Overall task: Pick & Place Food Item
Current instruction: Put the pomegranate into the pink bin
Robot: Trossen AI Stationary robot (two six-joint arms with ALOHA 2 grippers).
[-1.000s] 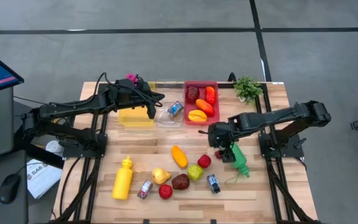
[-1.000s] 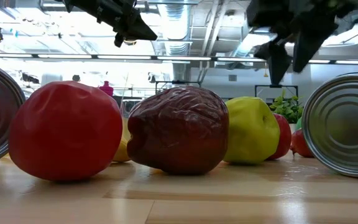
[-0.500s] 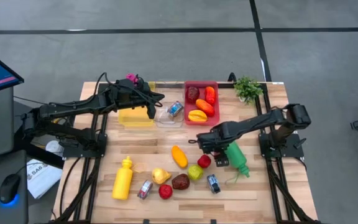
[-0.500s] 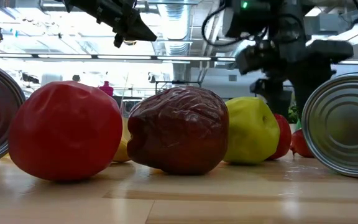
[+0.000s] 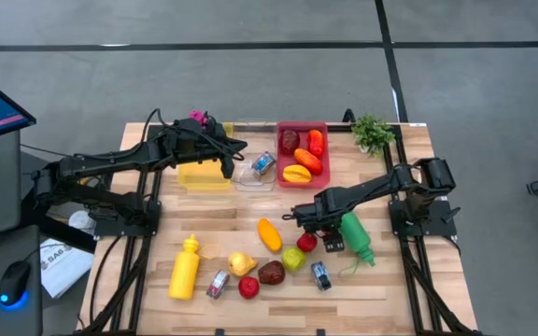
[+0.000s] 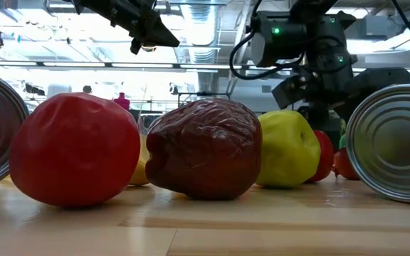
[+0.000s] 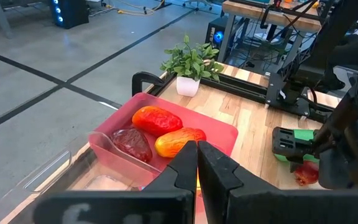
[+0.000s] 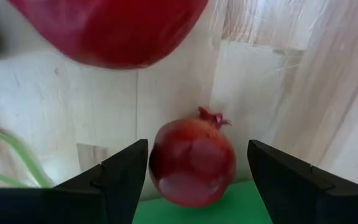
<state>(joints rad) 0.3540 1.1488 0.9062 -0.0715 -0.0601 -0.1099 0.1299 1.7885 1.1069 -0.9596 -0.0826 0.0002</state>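
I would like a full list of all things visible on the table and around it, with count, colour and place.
bin: 1, red, back centre, holds four red and orange fruits
container: 1, yellow, back left
plant: 1, green, back right corner
bottle: 1, yellow, front left
green bottle: 1, right side
pomegranate: 1, red, between right tool's fingers
cans: 3, one lies in a clear tray
left tool: shut, over containers
right tool: open, over pomegranate

1. A small red pomegranate (image 8: 192, 163), round with a short crown at one end, lies on the bare wood.
2. It sits between two dark fingers (image 8: 124, 179), seemingly untouched by either.
3. Seen from above, it (image 5: 329, 233) is mostly hidden, just beside the green bottle (image 5: 356, 236).
4. A red tray (image 5: 303, 132) holds four red and orange pieces.
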